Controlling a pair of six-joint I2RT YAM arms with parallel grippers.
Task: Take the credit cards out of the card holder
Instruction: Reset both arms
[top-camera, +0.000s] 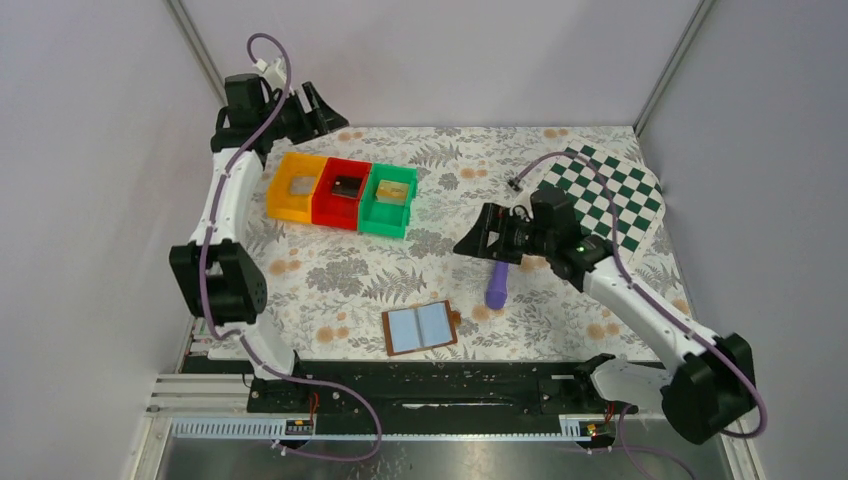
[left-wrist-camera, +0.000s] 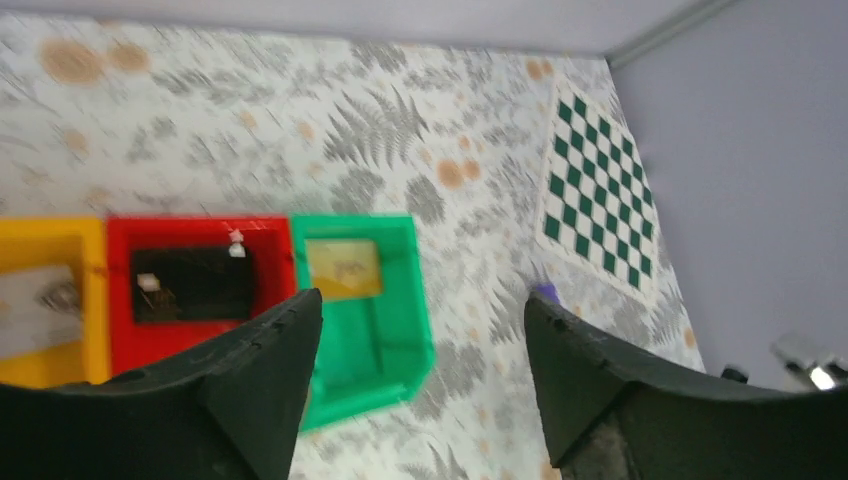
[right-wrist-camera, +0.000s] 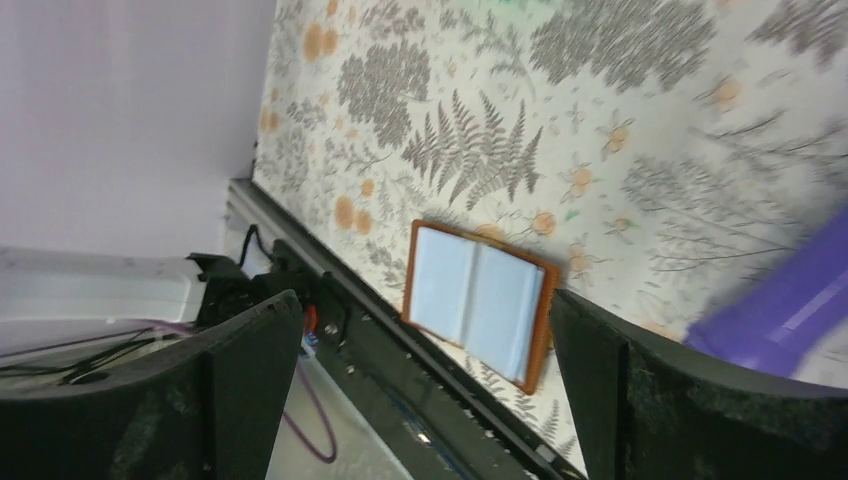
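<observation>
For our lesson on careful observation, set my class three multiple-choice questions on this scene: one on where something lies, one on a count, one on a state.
1. Where does the card holder lie?
A. On the chequered mat.
B. On the table, by its near edge.
C. Under the purple stick.

2. How many coloured bins stand in the row?
A. Two.
B. Four.
C. Three.

3. The card holder is:
A. open flat.
B. folded shut.
C. standing on edge.

Answers:
1 B, the top view shows it at the near edge.
2 C, orange, red and green sit side by side.
3 A, both pale inner panels face up.
</observation>
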